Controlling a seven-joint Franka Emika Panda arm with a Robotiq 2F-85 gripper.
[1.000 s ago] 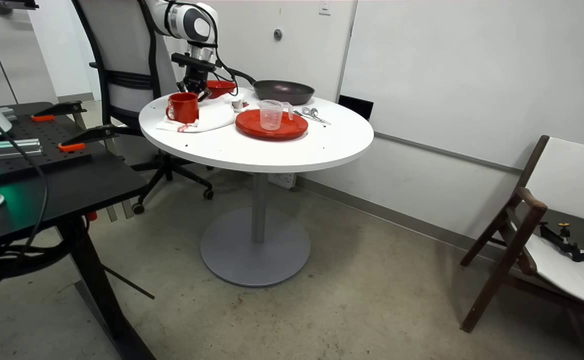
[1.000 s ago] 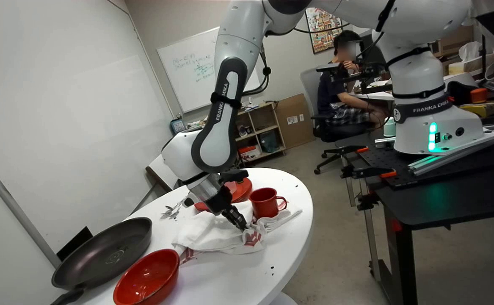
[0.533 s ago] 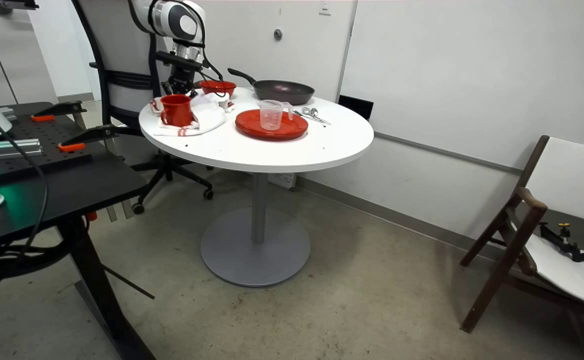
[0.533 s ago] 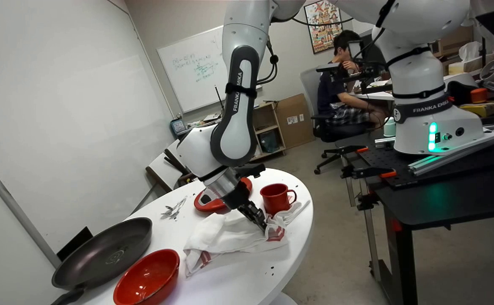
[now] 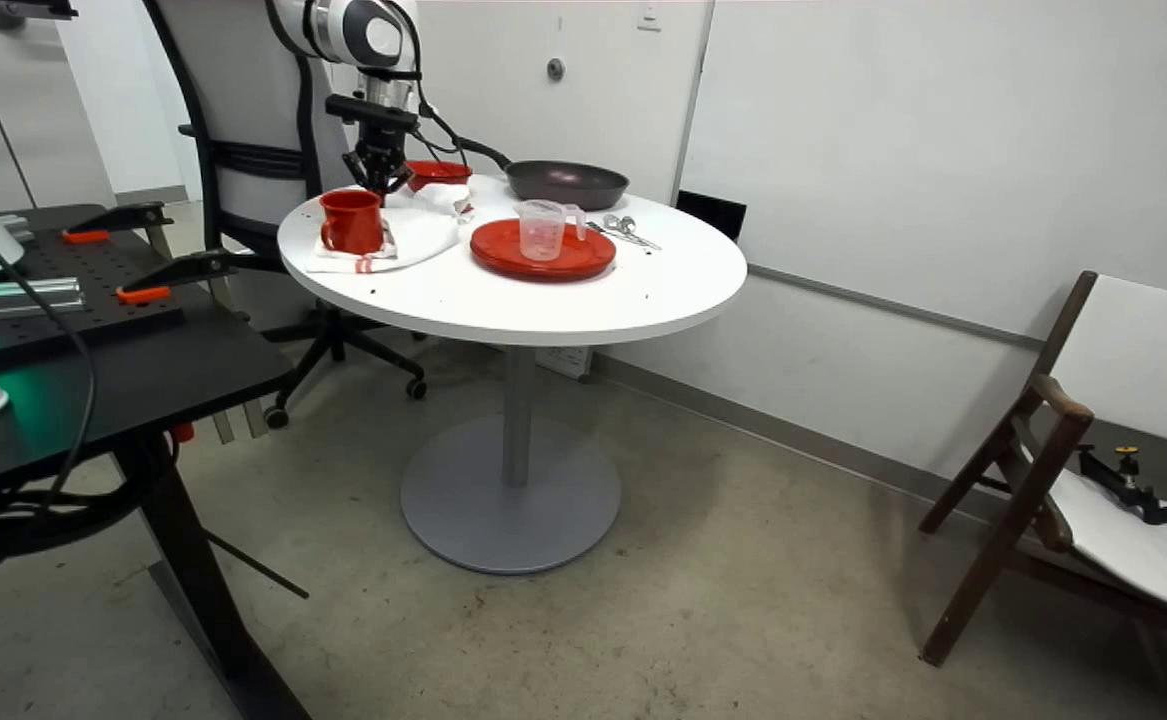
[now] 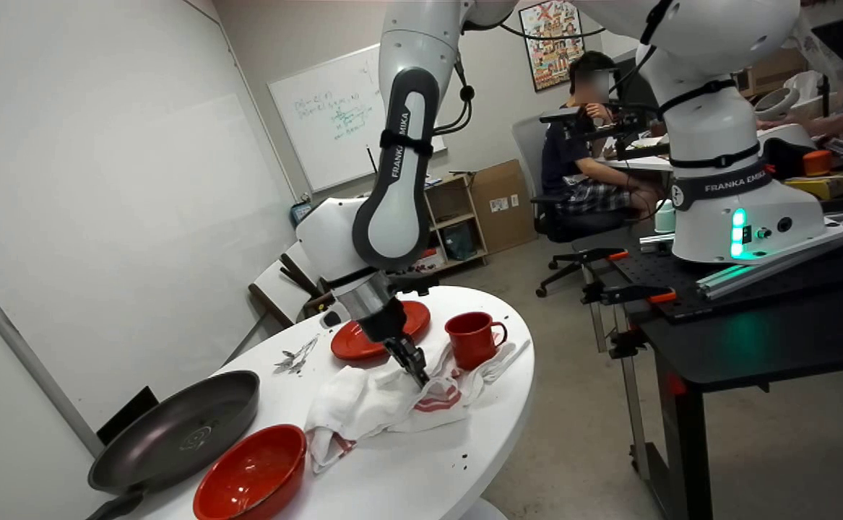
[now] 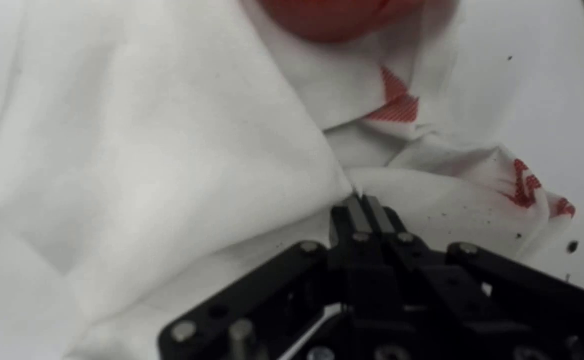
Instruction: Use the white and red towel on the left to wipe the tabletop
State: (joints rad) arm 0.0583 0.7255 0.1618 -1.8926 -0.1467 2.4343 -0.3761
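In an exterior view, your towel (image 5: 421,237) lies rumpled on the left part of the tabletop (image 5: 543,305). It's white, with red stripes near its ends. One striped end lies flat close to the edge of the top, and the rest is bunched up in soft bumps and folds. In the wrist view you see big white folds coming together at a point, with red patches on the crumpled bits to the right. On the left there, white meets white, so it's hard to tell where your towel stops. Your tabletop is round, white and level. It's speckled with black in a few spots, some near its edge.
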